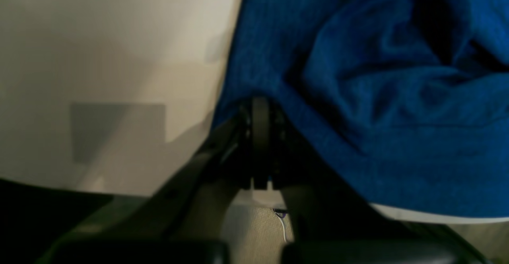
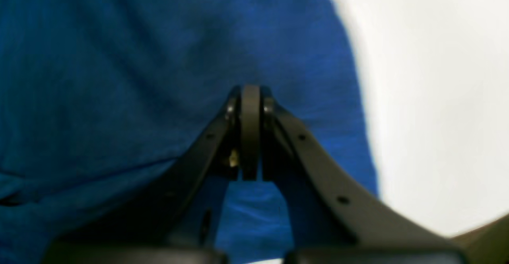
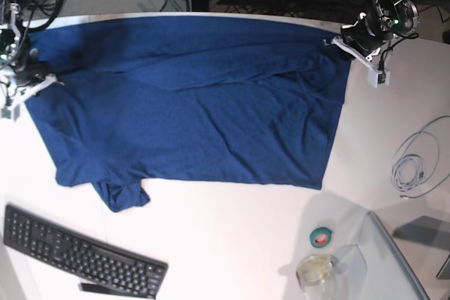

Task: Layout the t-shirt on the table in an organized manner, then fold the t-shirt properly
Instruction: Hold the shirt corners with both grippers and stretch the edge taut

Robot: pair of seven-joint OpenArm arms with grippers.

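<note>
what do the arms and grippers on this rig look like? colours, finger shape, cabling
Both grippers have matte black fingers: flat curved bars with small screw holes, tapering to slim rounded tips, seen on the left gripper and the right gripper. In the base view the wrists carry white bracket parts, and the left arm is dark with exposed black cables and a small green light. The right arm also trails dark cables.

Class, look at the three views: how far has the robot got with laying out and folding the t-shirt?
Done: the t-shirt lies mostly spread on the table, though wrinkled, with one sleeve bunched. In hand: the left gripper and right gripper are each shut on the t-shirt at opposite far corners. Left: smoothing it flat, then every fold; none shows yet.
</note>
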